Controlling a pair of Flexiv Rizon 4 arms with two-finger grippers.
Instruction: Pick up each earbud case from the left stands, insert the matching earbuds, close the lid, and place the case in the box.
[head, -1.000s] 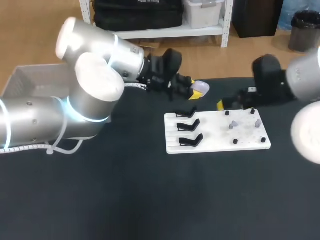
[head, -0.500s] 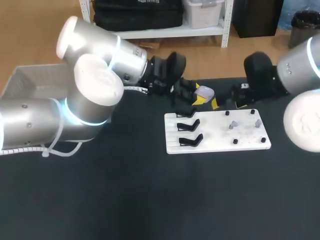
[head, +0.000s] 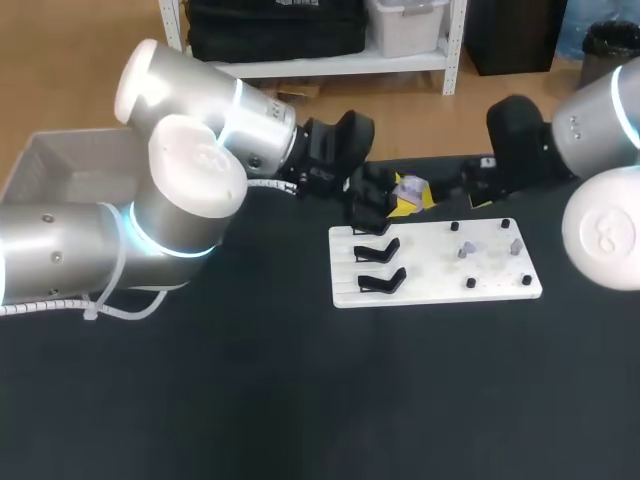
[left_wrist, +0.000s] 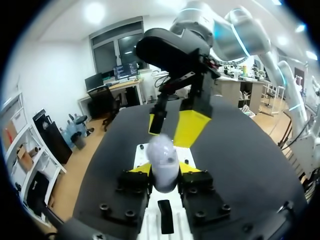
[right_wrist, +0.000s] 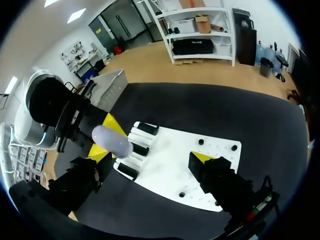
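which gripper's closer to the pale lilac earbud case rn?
Left. The left gripper is shut on the pale lilac oval earbud case, a yellow tip on each side; the right gripper is open just beyond it.

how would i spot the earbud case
Find the white board on the black table. Just past its far edge, the left gripper holds the case between yellow tips. It is pale lilac and rounded, unlike the black stands beside it.

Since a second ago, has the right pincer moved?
Yes. The right pincer has slid left along the board's far edge, toward the case held in the left pincer.
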